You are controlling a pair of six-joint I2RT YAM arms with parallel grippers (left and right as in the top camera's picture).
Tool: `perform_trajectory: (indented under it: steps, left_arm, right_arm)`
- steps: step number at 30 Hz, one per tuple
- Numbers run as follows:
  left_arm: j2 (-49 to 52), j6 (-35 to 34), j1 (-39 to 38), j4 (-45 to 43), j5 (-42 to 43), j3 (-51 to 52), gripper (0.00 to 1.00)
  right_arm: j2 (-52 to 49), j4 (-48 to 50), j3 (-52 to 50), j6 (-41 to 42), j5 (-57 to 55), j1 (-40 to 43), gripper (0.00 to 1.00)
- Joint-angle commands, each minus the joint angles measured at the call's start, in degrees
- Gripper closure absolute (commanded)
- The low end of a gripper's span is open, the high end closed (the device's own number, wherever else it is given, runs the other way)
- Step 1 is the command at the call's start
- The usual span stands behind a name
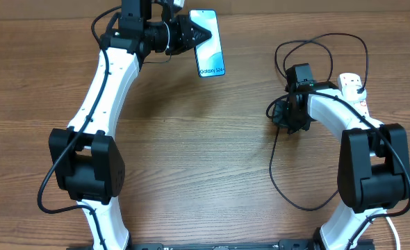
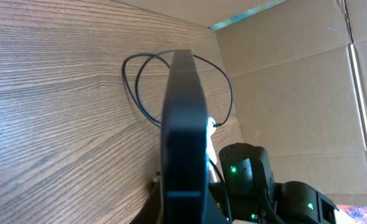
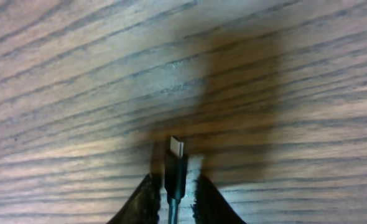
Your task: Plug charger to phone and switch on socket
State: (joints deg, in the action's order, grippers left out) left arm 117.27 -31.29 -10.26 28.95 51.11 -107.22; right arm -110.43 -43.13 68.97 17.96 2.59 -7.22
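Note:
The phone (image 1: 210,48), with a blue-to-white screen, is at the far middle of the table, lifted and held by its left edge in my left gripper (image 1: 195,36). In the left wrist view the phone (image 2: 185,118) shows edge-on between the jaws (image 2: 185,205). My right gripper (image 1: 280,114) is closing on the charger's connector end; in the right wrist view the silver tip (image 3: 176,148) sticks out between the fingers (image 3: 174,186), close above the wood. The black charger cable (image 1: 318,38) loops behind the right arm. The white socket (image 1: 353,85) lies at far right, partly hidden by that arm.
More of the black cable (image 1: 281,184) trails in a loop toward the front right of the table. A cardboard wall (image 2: 295,81) stands beyond the table's far side. The right arm (image 2: 252,174) shows behind the phone in the left wrist view.

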Motion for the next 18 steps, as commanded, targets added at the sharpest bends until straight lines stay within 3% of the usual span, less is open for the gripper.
perform_trajectory:
  steps: [1,5,9,10,14,18]
  left_arm:
    - [-0.7,0.8,0.1,-0.5,1.0,-0.6,0.96]
    - [-0.7,-3.9,0.7,-0.8,1.5,-0.6,0.96]
    - [-0.7,-4.3,1.7,-5.2,7.3,-0.6,0.96]
    - [-0.7,-4.3,2.4,-7.9,12.0,-0.6,0.96]
    - [-0.7,-5.4,3.0,-11.6,18.5,-0.6,0.96]
    - [-0.7,-8.3,2.2,-16.7,20.2,-0.6,0.96]
  right_arm:
    - [-0.7,-0.3,-1.4,0.3,2.0,0.0,0.86]
    - [-0.7,-0.4,-1.3,0.7,7.1,0.1,0.96]
    - [2.4,-0.9,0.3,-4.5,14.9,1.2,0.96]
    - [6.1,-0.7,0.7,-9.3,23.2,1.9,0.96]
    - [12.2,-0.4,0.7,-15.1,46.5,2.5,0.96]
    - [12.9,2.7,0.6,-20.1,69.0,2.5,0.96]
